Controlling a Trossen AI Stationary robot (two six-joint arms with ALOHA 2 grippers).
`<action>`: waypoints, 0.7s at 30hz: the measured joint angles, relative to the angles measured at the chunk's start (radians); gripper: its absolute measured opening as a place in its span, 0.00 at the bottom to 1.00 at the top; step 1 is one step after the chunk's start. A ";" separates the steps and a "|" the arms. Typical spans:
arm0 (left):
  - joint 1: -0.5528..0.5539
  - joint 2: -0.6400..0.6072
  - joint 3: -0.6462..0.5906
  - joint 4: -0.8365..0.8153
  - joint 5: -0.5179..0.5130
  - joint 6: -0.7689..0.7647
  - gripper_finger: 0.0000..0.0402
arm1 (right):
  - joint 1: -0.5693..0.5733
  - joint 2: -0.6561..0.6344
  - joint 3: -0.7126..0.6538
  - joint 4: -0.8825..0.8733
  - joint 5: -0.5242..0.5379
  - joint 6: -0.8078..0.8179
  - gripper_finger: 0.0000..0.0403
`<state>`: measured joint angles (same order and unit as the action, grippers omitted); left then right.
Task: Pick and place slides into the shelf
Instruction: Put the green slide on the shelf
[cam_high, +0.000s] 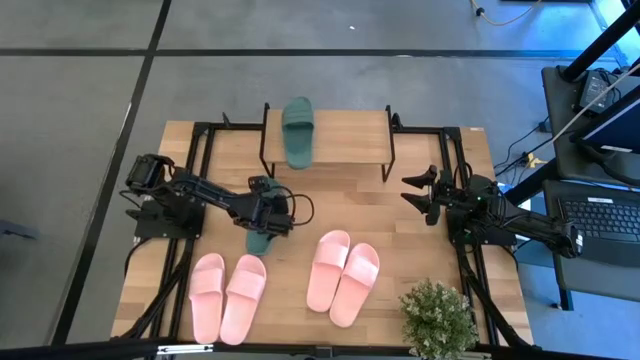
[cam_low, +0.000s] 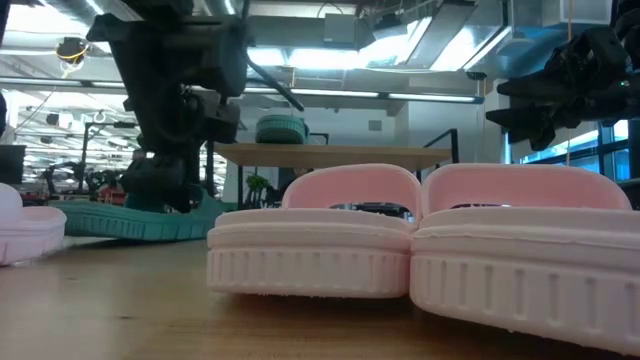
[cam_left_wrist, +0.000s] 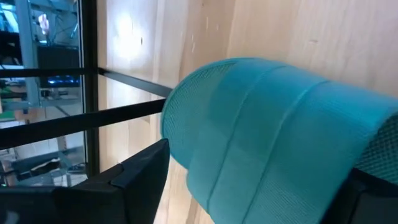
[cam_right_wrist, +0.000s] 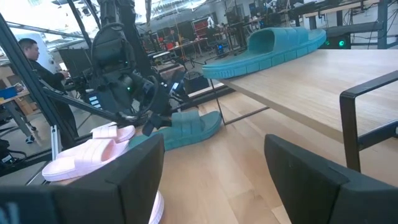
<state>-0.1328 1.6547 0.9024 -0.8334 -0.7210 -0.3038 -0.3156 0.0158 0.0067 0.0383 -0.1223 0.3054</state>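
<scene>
While four pink slides lie tabled, one green slide tops the shelf; left gripper wide over another.

shelf right half free, 1 green slide left

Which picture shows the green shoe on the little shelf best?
The high view: the dark green slide sandal lies whole on the small wooden shelf. The right wrist view shows its side; the low view only one end; the left wrist view misses it.

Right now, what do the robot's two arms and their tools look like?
Both arms are dark, nearly black, jointed segments. The left tool and right tool each end in two flat, black, angular fingers. Black cables loop beside the left wrist, and a small green light glows on that arm.
</scene>
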 joint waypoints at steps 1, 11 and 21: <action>0.004 0.000 0.000 0.001 0.008 0.000 0.69 | 0.000 0.000 0.000 0.000 0.000 0.000 0.69; 0.015 0.000 0.000 0.016 0.059 0.002 0.29 | 0.000 0.000 0.000 0.000 -0.002 -0.023 0.69; 0.015 0.000 0.013 -0.011 0.146 0.002 0.02 | 0.000 0.000 0.000 0.000 -0.002 -0.021 0.69</action>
<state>-0.1177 1.6550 0.9150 -0.8446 -0.5754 -0.3021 -0.3153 0.0158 0.0067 0.0383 -0.1242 0.2840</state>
